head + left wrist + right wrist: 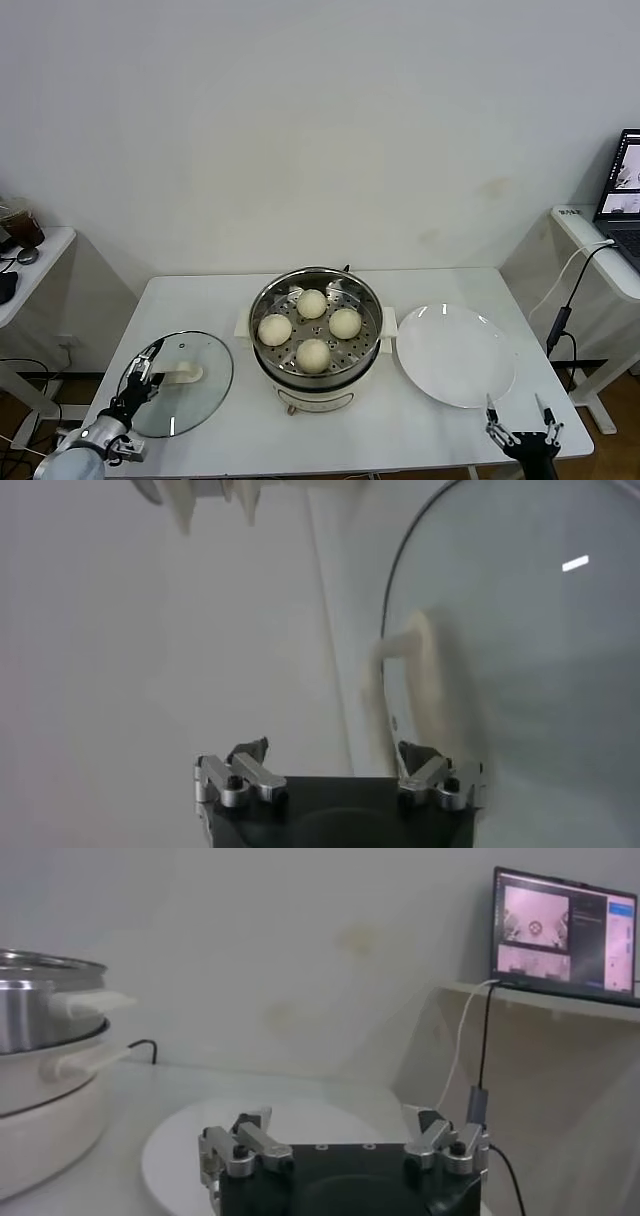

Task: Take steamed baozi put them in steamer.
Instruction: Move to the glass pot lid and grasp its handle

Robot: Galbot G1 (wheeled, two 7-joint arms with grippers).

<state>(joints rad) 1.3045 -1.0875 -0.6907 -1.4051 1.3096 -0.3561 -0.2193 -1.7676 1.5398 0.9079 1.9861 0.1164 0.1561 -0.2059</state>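
Four pale cream baozi (312, 327) lie on the perforated tray inside the round steel steamer (372, 300) at the table's middle. The steamer's wall and white handle also show in the right wrist view (45, 1013). My left gripper (146, 368) is open and empty at the front left, over the left part of the glass lid (200, 390). My right gripper (520, 420) is open and empty at the front right, just in front of the white plate (455, 355).
The glass lid with its white handle (405, 670) lies flat left of the steamer. The flat white plate (200, 1133) lies right of it. A side table with a laptop (622, 195) and a hanging cable stands at the right. Another side table is at the far left.
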